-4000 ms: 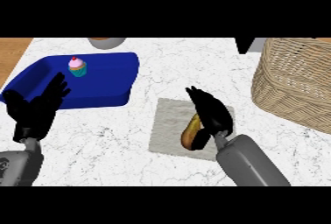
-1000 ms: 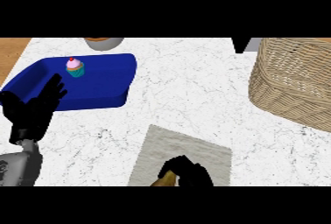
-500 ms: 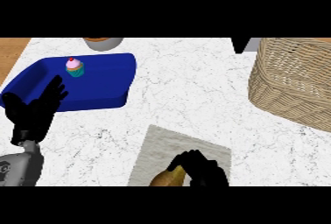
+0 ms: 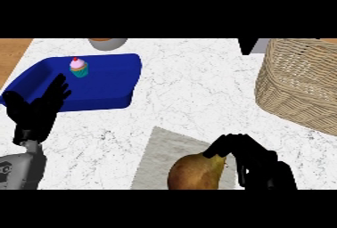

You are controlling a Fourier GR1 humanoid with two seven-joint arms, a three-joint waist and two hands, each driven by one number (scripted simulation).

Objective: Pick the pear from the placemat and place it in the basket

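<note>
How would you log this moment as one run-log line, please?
phase: lifting | right robot hand: curled on pear over placemat | left robot hand: open, resting by blue tray | basket: pear not in

Worktop (image 4: 191, 89): tray (image 4: 112, 87) at rear left, cupcake (image 4: 79, 67) in it. Basket (image 4: 302, 84) at rear right, well apart from tray. Placemat (image 4: 164, 153) at front centre, pear (image 4: 196, 171) held above it. Left robot hand (image 4: 36, 113) before the tray; right robot hand (image 4: 253, 160) just right of pear, touching it
</note>
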